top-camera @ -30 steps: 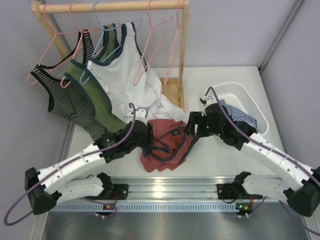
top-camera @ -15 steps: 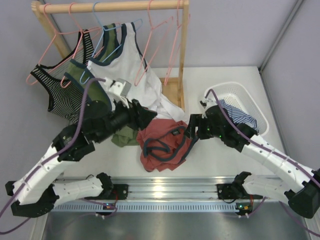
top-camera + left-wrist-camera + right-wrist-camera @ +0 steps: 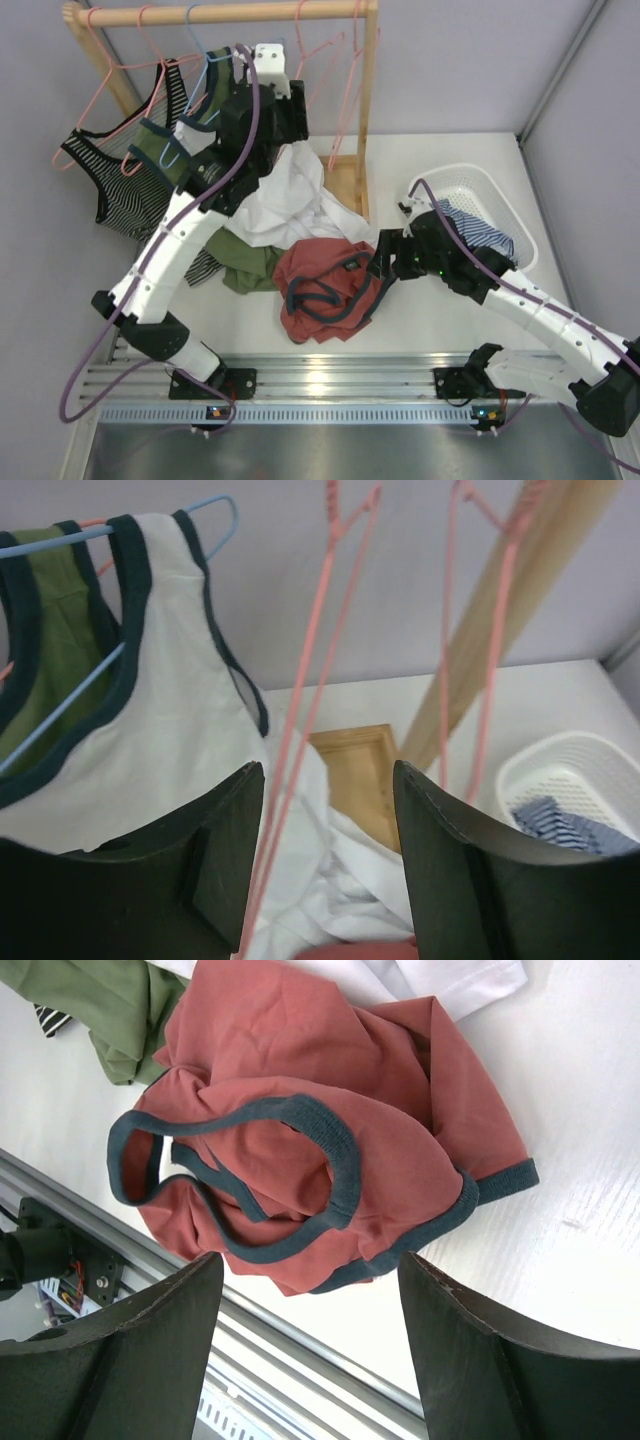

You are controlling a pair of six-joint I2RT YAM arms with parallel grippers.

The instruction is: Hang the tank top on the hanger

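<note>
— As things stand, where is the rust-red tank top [image 3: 325,285]?
— It lies crumpled on the white table [image 3: 420,322] with its navy trim showing (an olive-green tank top [image 3: 245,265] lies just beside it). The right gripper [image 3: 310,1270] hovers over it, jaws wide apart, holding nothing.
— And the left gripper [image 3: 330,780]?
— Up at the wooden rack [image 3: 366,100], jaws spread wide and empty. A pink wire hanger [image 3: 299,680] hanging there appears to pass between the fingers; I cannot tell whether it touches them.
</note>
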